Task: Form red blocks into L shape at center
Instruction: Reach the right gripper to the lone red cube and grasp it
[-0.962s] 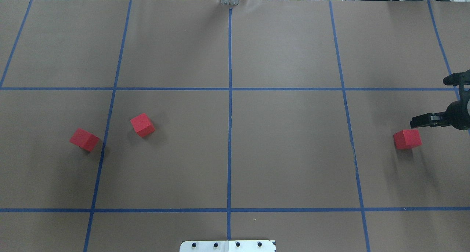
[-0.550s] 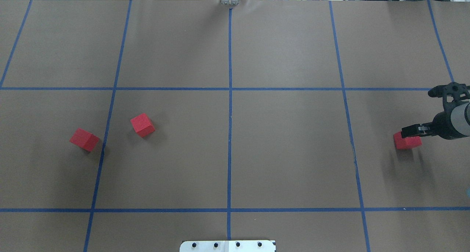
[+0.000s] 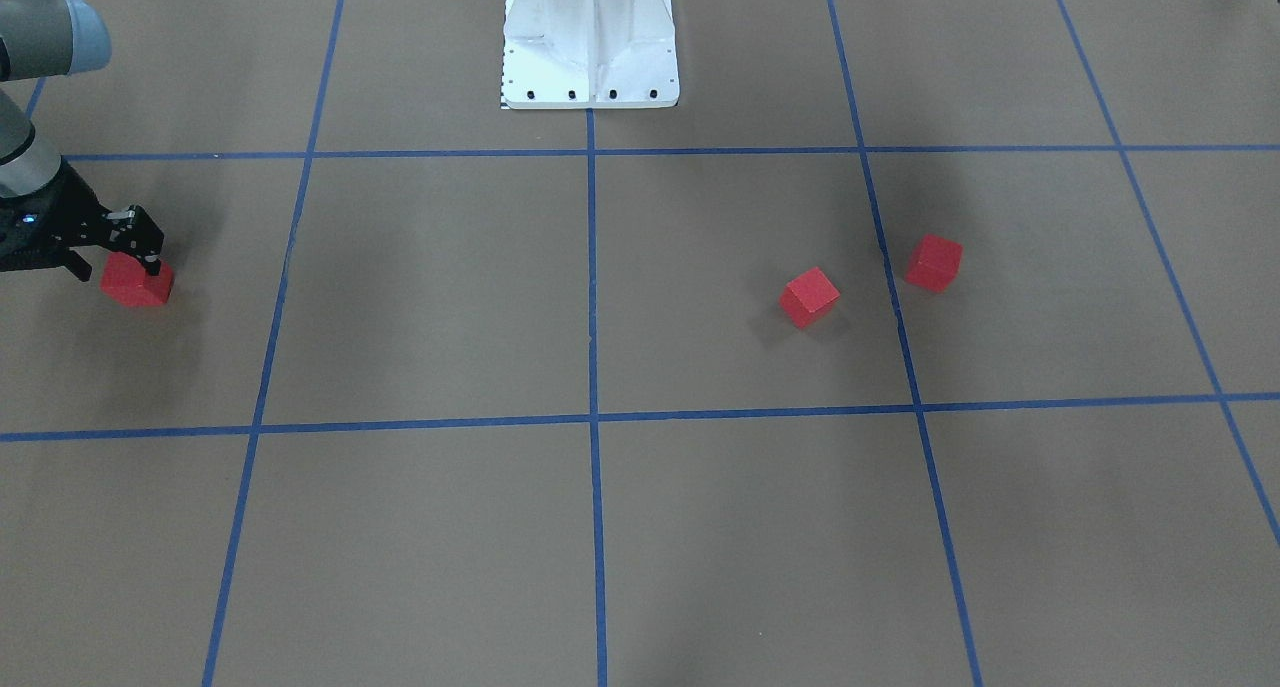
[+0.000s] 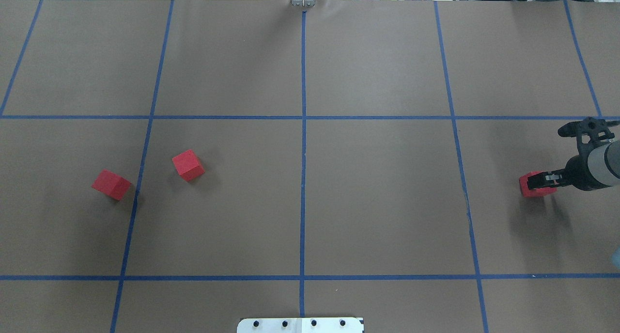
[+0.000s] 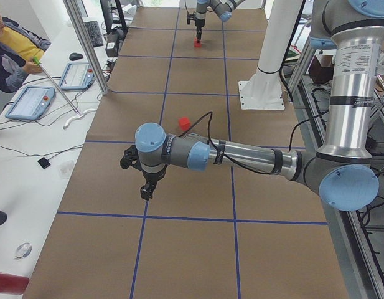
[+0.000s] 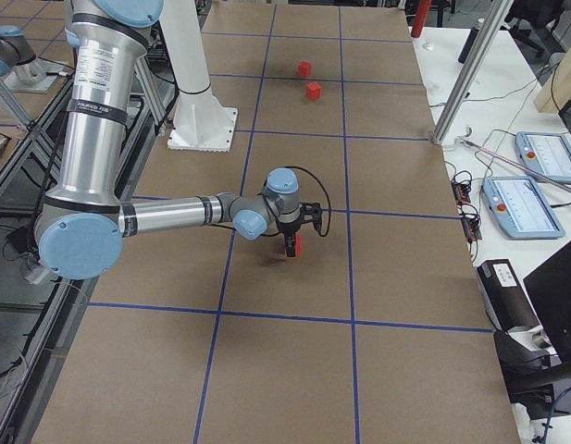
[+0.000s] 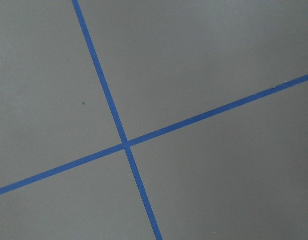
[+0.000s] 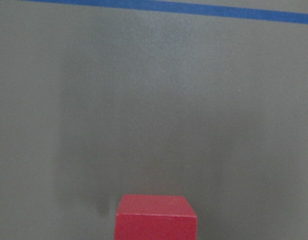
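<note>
Three red blocks lie on the brown gridded table. One red block (image 4: 536,191) sits at the far right, also in the front view (image 3: 137,285) and at the bottom of the right wrist view (image 8: 156,217). My right gripper (image 4: 534,182) is low over it, jaws open astride it (image 3: 118,266). The other two red blocks (image 4: 112,184) (image 4: 188,165) lie apart on the left. The center (image 4: 339,197), split by a blue tape line, is bare. My left gripper (image 5: 146,190) shows only in the exterior left view, above the table; I cannot tell its state.
The white robot base (image 3: 590,42) stands at the table's near edge. Blue tape lines (image 7: 125,144) cross under the left wrist camera. An operator (image 5: 11,47) sits beyond the table's far side with tablets (image 5: 31,103).
My right gripper has moved left and down from beside the right-hand block to over it. The blocks have not moved.
</note>
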{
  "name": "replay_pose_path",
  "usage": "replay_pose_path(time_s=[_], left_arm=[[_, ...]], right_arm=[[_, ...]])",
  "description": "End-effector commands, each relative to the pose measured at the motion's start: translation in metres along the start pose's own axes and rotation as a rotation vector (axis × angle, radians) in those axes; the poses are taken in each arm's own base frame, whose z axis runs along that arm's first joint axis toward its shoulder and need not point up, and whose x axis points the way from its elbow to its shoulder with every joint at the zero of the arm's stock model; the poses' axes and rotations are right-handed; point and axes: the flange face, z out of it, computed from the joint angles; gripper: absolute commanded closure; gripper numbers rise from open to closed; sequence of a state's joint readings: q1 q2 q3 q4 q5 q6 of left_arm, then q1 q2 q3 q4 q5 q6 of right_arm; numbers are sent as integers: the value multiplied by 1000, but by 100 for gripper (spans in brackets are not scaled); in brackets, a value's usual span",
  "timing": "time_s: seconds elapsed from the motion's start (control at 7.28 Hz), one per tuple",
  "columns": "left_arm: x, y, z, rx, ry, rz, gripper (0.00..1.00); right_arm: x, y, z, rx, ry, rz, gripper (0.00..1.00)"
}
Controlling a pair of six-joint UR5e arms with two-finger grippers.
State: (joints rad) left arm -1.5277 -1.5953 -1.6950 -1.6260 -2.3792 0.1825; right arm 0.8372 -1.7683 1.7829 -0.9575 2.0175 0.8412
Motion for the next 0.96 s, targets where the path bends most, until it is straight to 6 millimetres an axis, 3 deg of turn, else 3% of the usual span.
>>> replay_pose_path(time_s=[0.0, 0.14, 0.27, 0.41, 0.55, 0.69, 0.82], left_arm=[[-1, 1, 1, -2, 0, -2, 0], [0, 1, 0, -1, 0, -1, 0], [-1, 1, 1, -2, 0, -2, 0], [0, 1, 1, -3, 1, -1, 0], [-2, 3, 2, -5, 1, -6, 0], [-2, 4, 4, -8, 2, -7, 0], [-4, 5, 4, -9, 2, -10, 0]], right_arm=[[-7, -2, 1, 4, -9, -16, 100], [-18, -10, -5, 20, -27, -28, 100], [-46, -30, -13, 57, -65, -52, 100], [-85, -58, -27, 113, -116, -80, 100], [-142, -95, -47, 172, -187, -111, 100], [-180, -111, -63, 216, -235, -131, 100], [-228, -100, -53, 142, -245, -84, 100]])
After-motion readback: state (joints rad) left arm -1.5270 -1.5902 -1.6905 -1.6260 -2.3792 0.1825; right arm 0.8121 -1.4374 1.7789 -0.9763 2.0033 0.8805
